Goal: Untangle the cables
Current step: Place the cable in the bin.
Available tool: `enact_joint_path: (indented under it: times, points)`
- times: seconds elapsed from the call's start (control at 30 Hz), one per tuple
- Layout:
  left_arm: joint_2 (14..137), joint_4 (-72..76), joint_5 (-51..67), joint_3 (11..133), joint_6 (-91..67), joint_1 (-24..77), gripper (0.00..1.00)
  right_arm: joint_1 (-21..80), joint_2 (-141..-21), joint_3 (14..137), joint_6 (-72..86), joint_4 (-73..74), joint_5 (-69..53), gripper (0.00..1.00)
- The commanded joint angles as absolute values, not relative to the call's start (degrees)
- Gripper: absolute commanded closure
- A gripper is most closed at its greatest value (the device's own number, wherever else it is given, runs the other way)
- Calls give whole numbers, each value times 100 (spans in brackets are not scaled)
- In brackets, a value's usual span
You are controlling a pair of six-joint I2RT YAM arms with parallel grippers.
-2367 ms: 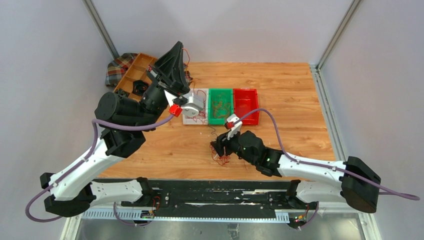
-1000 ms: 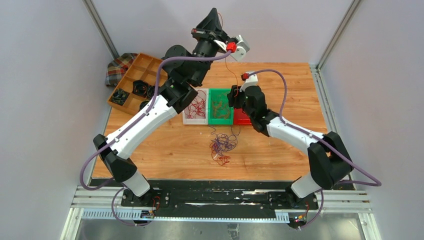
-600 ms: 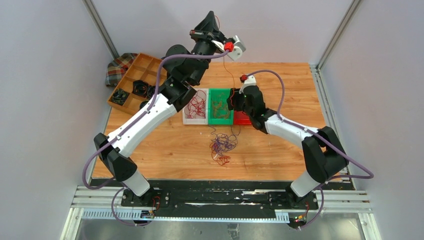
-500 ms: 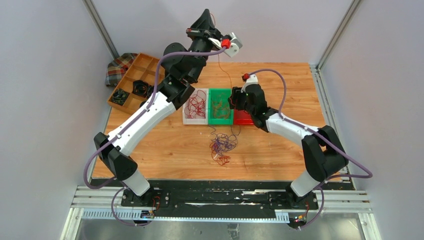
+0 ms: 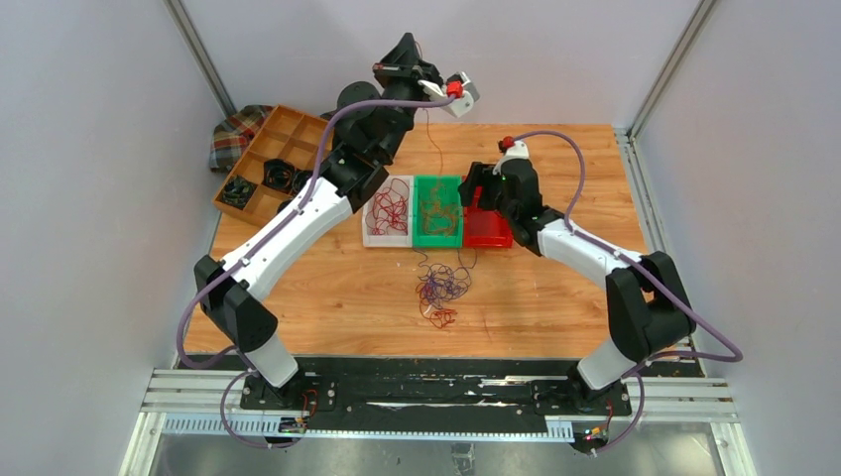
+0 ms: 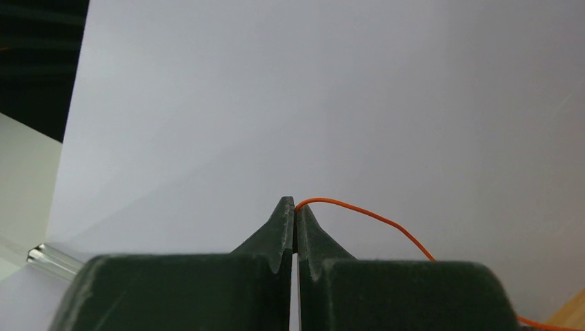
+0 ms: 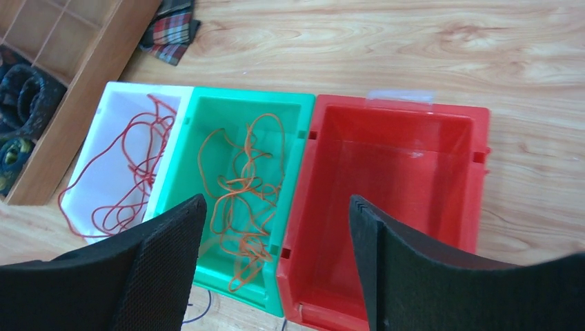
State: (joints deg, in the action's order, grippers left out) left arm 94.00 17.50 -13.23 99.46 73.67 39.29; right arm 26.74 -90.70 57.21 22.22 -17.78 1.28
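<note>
Cable (image 6: 379,218) in left gripper (image 6: 294,211), right gripper (image 7: 276,207) spread

**Worktop** (image 5: 555,297): wood-grain board ahead of my 2 arm bases. Lying directly on it:

- **3 plastic bins**, 1 row at mid-board, sides touching. From my left: white bin (image 5: 387,242), green bin (image 5: 437,243), red bin (image 5: 491,239).
- **Cables** (image 5: 441,288): 1 loose purple-and-red clump on bare wood, just on the near side of the green bin. Thin strands reach toward that bin's near wall.
- **Wooden compartment tray** (image 5: 283,124): set askew at my far-left corner, left of the white bin.
- **Plaid cloth** (image 5: 230,134): crumpled, touching the tray's far end.
</note>
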Motion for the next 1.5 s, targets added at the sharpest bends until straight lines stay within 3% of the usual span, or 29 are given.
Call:
enact_joint_path:
  times: [0.0,0.43,0.9,1.13,1.47]
  points:
    - [9574,1395,-1598,10171,7559,3773,99,2492,-8805,5814,2383,-1301,832,25]
    - [9775,792,-1568,9989,6731,3722,99,2451,-8486,5297,2466,-1528,1002,30]
    - [11267,-2799,-1154,12047,4796,4158,99,2123,-7894,4602,2680,-1555,979,30]
    - [11256,-2106,-1271,10936,5052,3885,99,2109,-7309,4262,2592,-1564,1063,33]
    - [11158,-1097,-1501,10001,5500,3621,100,2110,-7186,3986,2833,-1653,591,49]
